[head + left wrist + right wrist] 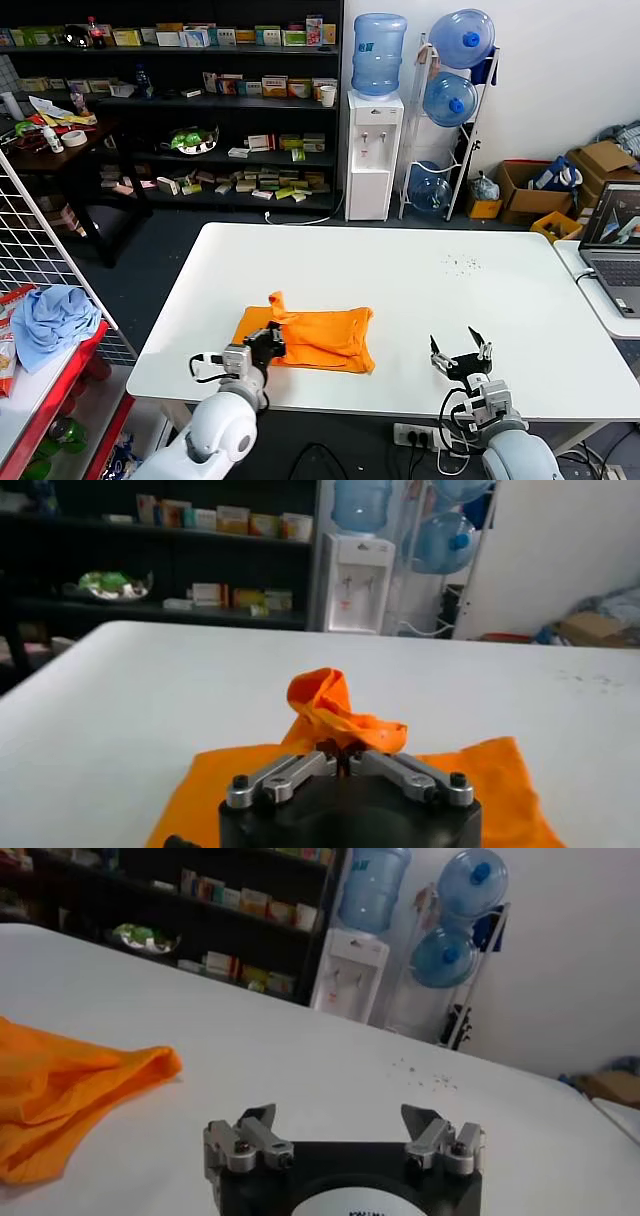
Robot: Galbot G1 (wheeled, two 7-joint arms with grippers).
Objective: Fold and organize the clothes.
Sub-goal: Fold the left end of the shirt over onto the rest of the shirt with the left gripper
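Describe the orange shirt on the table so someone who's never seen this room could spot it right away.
Find the big white rectangular table in front of the water dispenser. Near its front edge, toward the robot's left, lies a bright orange cotton T-shirt, crumpled and partly folded, with the left gripper shut on one corner. It is the only cloth on the tabletop; the light blue cloth lies off the table.
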